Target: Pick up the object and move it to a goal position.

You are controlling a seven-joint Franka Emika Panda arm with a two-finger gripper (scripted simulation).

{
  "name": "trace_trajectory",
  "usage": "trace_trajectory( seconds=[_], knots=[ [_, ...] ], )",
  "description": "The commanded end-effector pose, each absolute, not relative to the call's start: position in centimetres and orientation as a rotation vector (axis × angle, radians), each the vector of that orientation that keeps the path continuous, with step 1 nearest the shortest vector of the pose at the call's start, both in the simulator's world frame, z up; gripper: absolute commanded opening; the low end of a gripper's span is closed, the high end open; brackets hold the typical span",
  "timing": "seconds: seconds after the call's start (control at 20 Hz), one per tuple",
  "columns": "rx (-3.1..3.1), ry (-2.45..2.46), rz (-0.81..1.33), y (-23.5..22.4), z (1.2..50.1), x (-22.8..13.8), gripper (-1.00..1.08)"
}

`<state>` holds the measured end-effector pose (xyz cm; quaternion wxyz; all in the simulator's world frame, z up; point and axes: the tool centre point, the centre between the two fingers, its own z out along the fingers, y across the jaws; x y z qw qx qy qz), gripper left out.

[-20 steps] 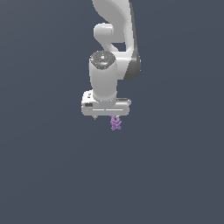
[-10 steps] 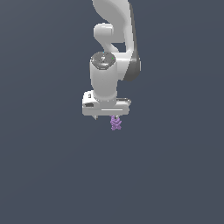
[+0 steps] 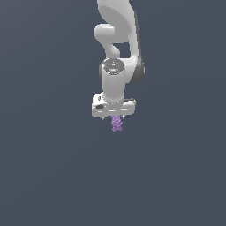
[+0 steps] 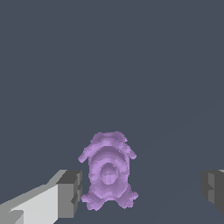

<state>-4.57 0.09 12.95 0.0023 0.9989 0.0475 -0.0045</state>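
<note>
Counting gives a short list: one white, jointed Franka arm (image 3: 115,53), one white two-fingered gripper (image 3: 114,115) at its end, one small light-purple bumpy figurine-like lump (image 3: 117,123) with stubby lobes, and one plain dark grey-blue ground (image 3: 48,167) that fills the rest of both views. In the exterior view the arm comes down from the upper edge and the gripper points downward, with the purple lump showing just beneath the gripper's body, slightly toward the exterior view's right of its middle. The wrist view shows the lump (image 4: 107,171) lying between two grey finger pads (image 4: 70,194): one pad is just beside the lump, whether touching or not I cannot tell, while the other pad (image 4: 213,189) stands well apart from it, so the fingers are spread wide and pinch nothing. Compared with the exterior view a second ago and half a second ago, the arm and gripper have shifted to the right while the lump has stayed in place, so the lump is now nearer the middle beneath the gripper.
</note>
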Motion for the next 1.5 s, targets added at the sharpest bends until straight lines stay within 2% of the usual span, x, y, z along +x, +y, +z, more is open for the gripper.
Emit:
trace_trajectory(
  seconds=[0.0,0.4,0.75,1.45],
  knots=[
    [3.133,0.181,-0.009,0.9,12.0,-5.5,1.00],
    [3.133,0.235,0.000,2.1,10.6,-7.2,1.00],
    [3.133,0.234,-0.002,2.1,10.0,-7.3,1.00],
    [3.133,0.237,0.000,2.2,5.5,-7.4,1.00]
  ],
)
